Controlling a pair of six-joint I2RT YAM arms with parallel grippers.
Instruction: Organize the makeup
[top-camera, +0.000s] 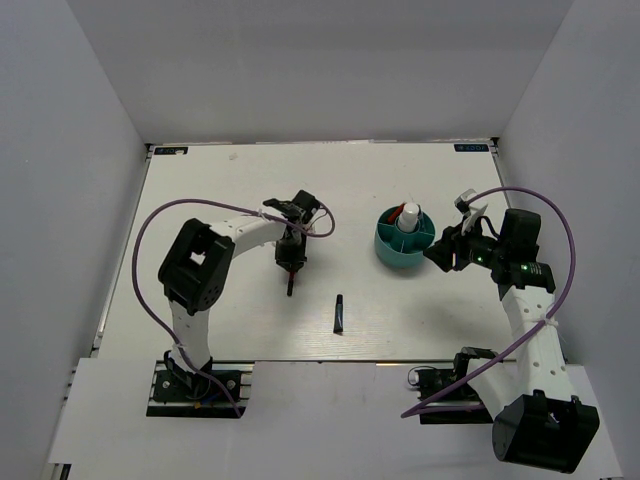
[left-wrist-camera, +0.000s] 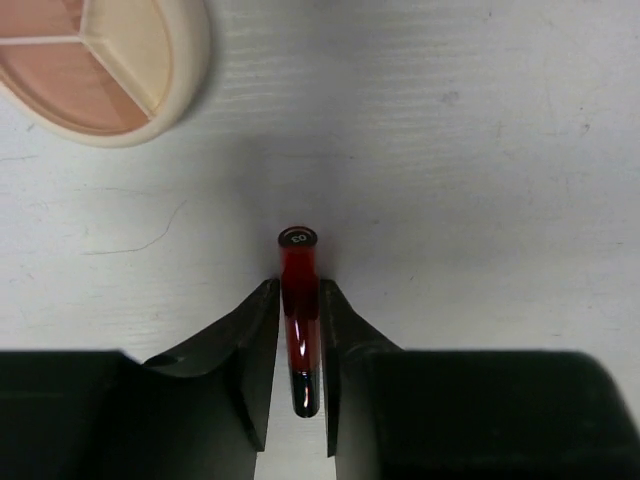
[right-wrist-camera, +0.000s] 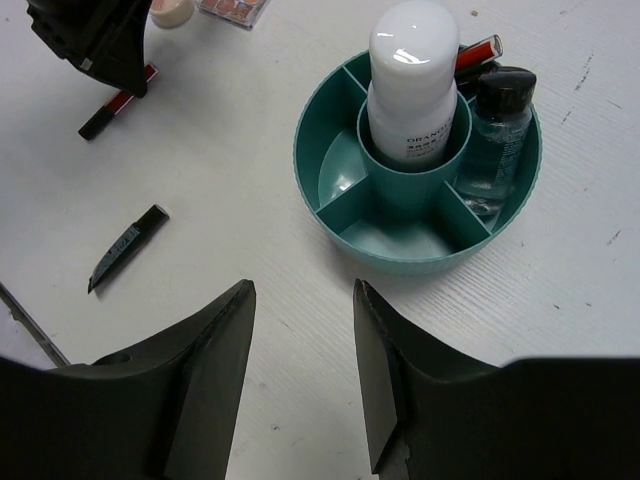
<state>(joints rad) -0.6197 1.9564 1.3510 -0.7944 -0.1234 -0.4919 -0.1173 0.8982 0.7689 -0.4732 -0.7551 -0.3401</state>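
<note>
Red glossy tube (left-wrist-camera: 299, 290) between black fingers (left-wrist-camera: 245, 360)

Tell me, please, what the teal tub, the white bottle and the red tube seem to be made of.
The teal tub: probably moulded plastic, satin; even colour, soft sheen. The white bottle: probably glossy plastic; sharp highlights on top. The red tube: clear plastic or glass, cannot tell; red shows through, bright streak.

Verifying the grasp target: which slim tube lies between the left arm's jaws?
The red-and-black tube, pinched by the jaws of the left gripper. The black tube lies alone; another red tube rests in the teal tub.
</note>
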